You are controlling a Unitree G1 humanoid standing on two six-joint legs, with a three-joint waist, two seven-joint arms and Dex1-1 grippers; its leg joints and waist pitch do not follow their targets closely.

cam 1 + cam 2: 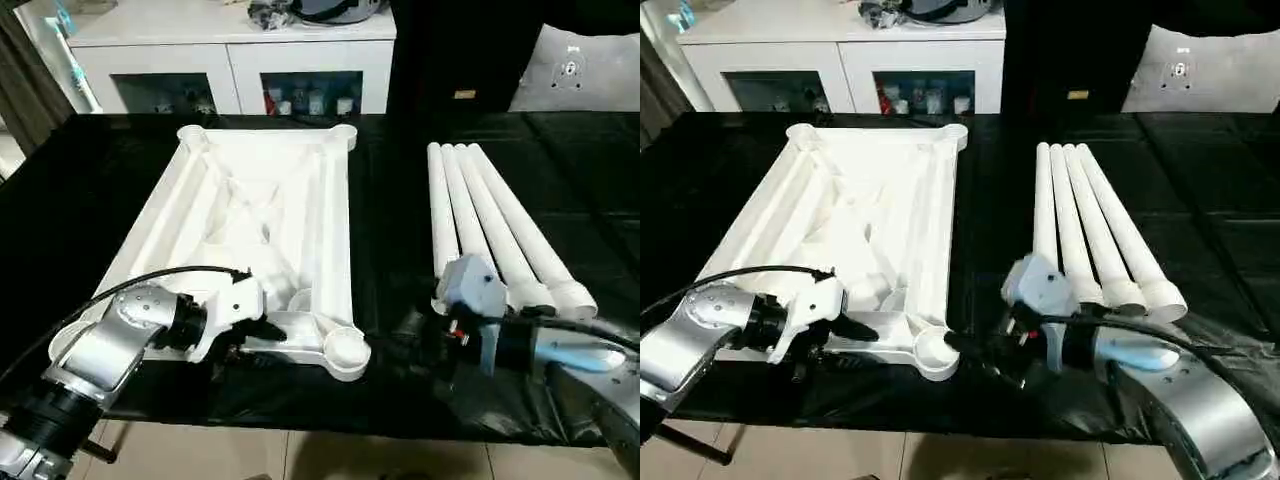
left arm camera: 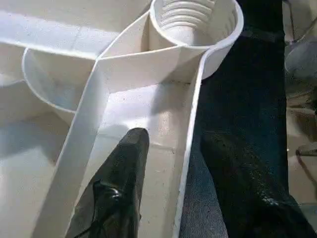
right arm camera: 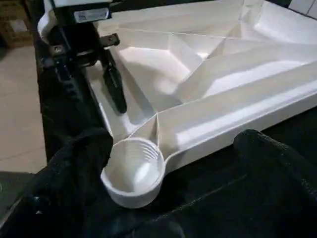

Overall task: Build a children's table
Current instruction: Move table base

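Left end effector (image 2: 168,163) straddles tabletop (image 1: 260,200) rim | right end effector (image 3: 163,148) released by socket (image 3: 132,166)

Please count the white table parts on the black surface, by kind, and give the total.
Tabletop: 1
Legs: 4
Total: 5
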